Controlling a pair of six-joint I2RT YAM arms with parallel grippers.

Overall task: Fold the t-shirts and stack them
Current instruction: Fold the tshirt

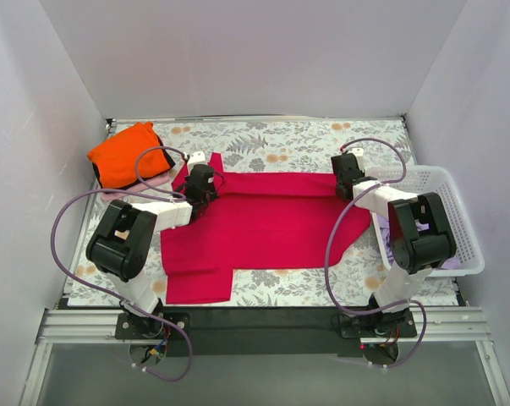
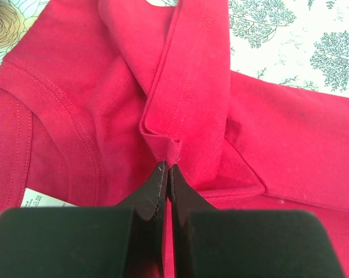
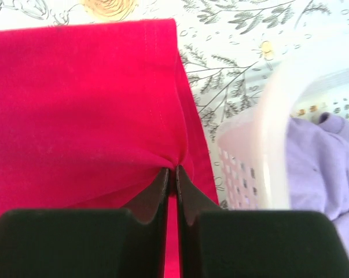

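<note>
From above, the crimson shirt (image 1: 271, 224) lies spread across the middle of the desk (image 1: 263, 139), one sleeve reaching toward the near edge. The left fingers (image 1: 200, 180) sit at its far left end and the right fingers (image 1: 349, 167) at its far right corner. The orange shirt (image 1: 126, 155) lies folded at the far left corner, apart from the crimson one. The basket (image 1: 457, 222) stands along the right edge.

In the left wrist view, the left fingers (image 2: 162, 179) are shut tight on a small pleat of crimson cloth near a stitched hem, and the fabric beyond them is bunched into a raised fold.

In the right wrist view, the right fingers (image 3: 169, 180) are pinched closed on the shirt's side edge, with the cloth puckering into the grip. The basket (image 3: 267, 133) is just beside it and holds a lavender shirt (image 3: 324, 156).

With both far corners gripped, the step looks like the first fold of the crimson shirt. The next move probably calls for letting go of both ends, leaving the shirt still spread and unfolded.
</note>
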